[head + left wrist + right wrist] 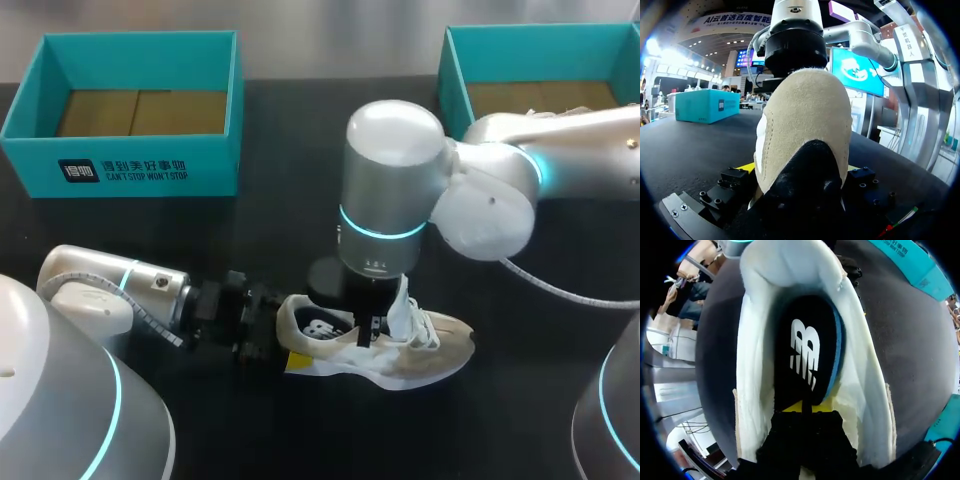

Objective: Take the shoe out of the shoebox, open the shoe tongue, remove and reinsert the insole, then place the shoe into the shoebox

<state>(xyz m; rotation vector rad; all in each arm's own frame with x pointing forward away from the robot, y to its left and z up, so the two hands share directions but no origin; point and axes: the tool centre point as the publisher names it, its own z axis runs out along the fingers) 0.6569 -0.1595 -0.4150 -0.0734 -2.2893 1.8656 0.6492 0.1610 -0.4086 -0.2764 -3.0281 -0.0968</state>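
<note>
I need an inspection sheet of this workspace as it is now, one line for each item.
Surface: black table.
Job's things: shoe on the table, outside both boxes; insole inside it. The left shoebox and right shoebox stand open at the far side.
Clutter: nothing seen.
Grippers: left gripper shut on the shoe's heel. Right gripper down in the shoe's opening, tips together at the insole's end.
Cables: grey cable hangs from the right arm.
Surroundings: nothing seen reaching over the table.

The right arm [490, 190] covers much of the right shoebox [452, 80], which also runs off the edge.
</note>
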